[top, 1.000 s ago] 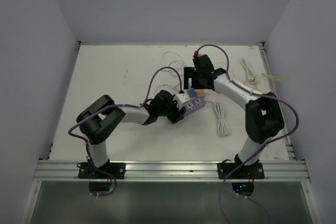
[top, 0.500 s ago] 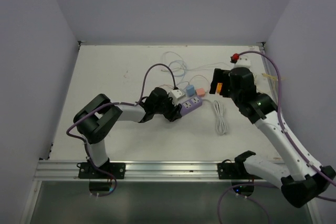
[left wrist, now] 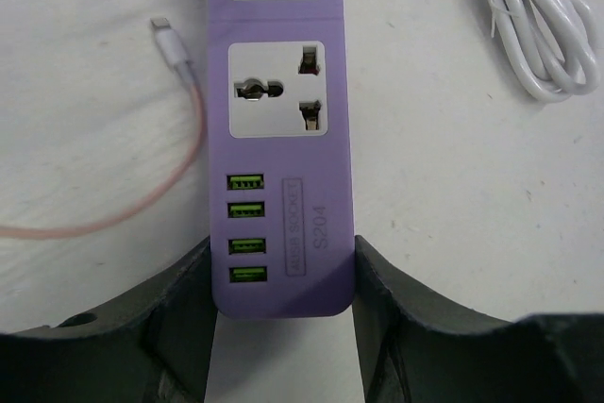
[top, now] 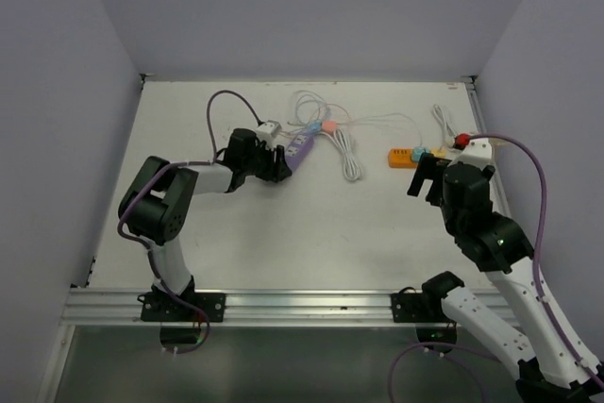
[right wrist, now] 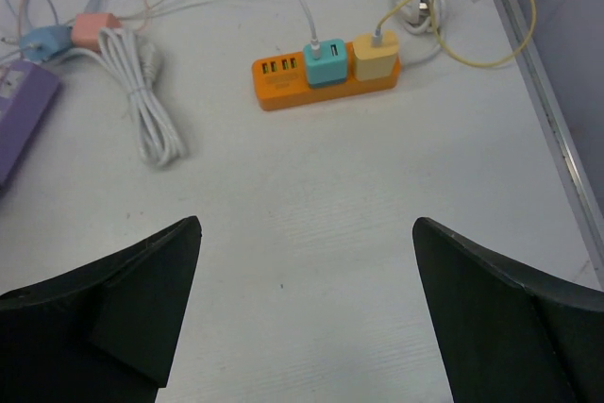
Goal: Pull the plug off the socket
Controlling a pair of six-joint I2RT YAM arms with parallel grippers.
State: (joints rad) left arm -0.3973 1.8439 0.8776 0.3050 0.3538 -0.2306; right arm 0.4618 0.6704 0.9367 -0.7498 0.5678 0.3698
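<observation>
White surface (top: 283, 233) between pale walls. The left claw (left wrist: 281, 252) clamps the end of the purple power strip (left wrist: 283, 92), whose visible sockets are bare. The right claw (right wrist: 307, 224) gapes empty, facing the orange strip (right wrist: 283, 82), which holds a teal plug (right wrist: 325, 61) and a yellow plug (right wrist: 376, 56). The next move is probably to reach in and close on one plug.

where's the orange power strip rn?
In the top view the orange power strip lies on the right, just beyond the open right gripper. A teal charger and a yellow charger are plugged into it; a coiled white cable lies to its left.
</observation>
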